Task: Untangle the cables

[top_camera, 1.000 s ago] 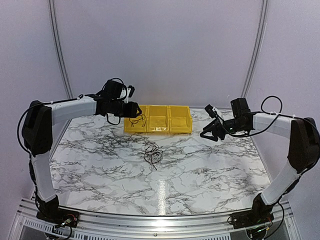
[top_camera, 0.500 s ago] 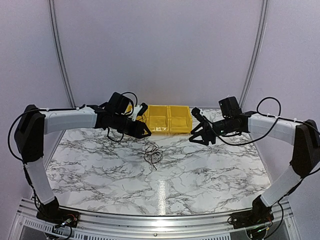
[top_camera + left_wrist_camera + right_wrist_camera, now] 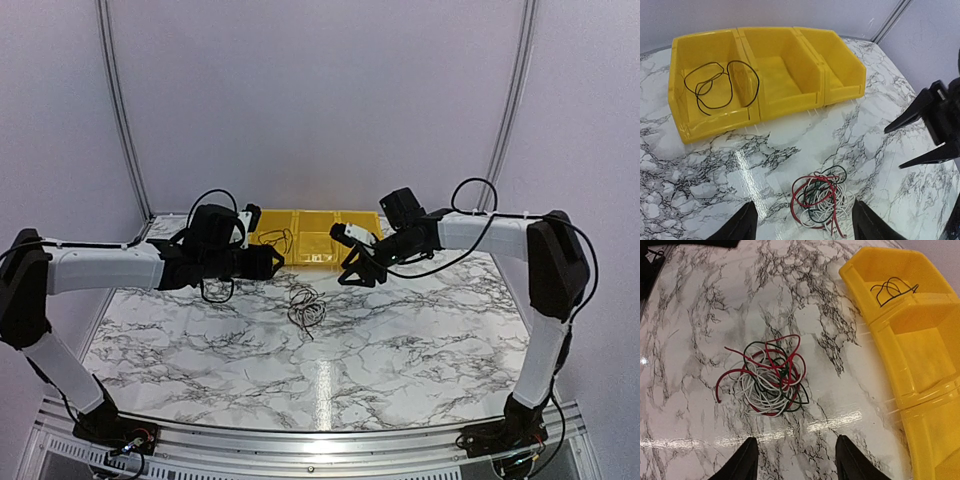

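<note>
The cables [image 3: 307, 307] lie as a small tangle of red, white and black wires on the marble table, between my two grippers. In the left wrist view the tangle [image 3: 822, 200] sits between and just beyond my open left gripper [image 3: 805, 227]. In the right wrist view it [image 3: 767, 377] lies ahead of my open right gripper [image 3: 797, 460]. Both grippers are empty and above the table. From above, the left gripper [image 3: 272, 262] is up-left of the tangle and the right gripper [image 3: 352, 272] is up-right. One loose black wire [image 3: 715, 87] lies in the left yellow bin compartment.
A row of three yellow bins [image 3: 318, 240] stands at the back of the table, just behind both grippers; it also shows in the right wrist view [image 3: 920, 340]. My right gripper's fingers [image 3: 920, 115] show at the right edge of the left wrist view.
The right arm has swung inward toward the tangle. The left gripper has left the left bin, where a black wire now lies, and moved in front of it.
</note>
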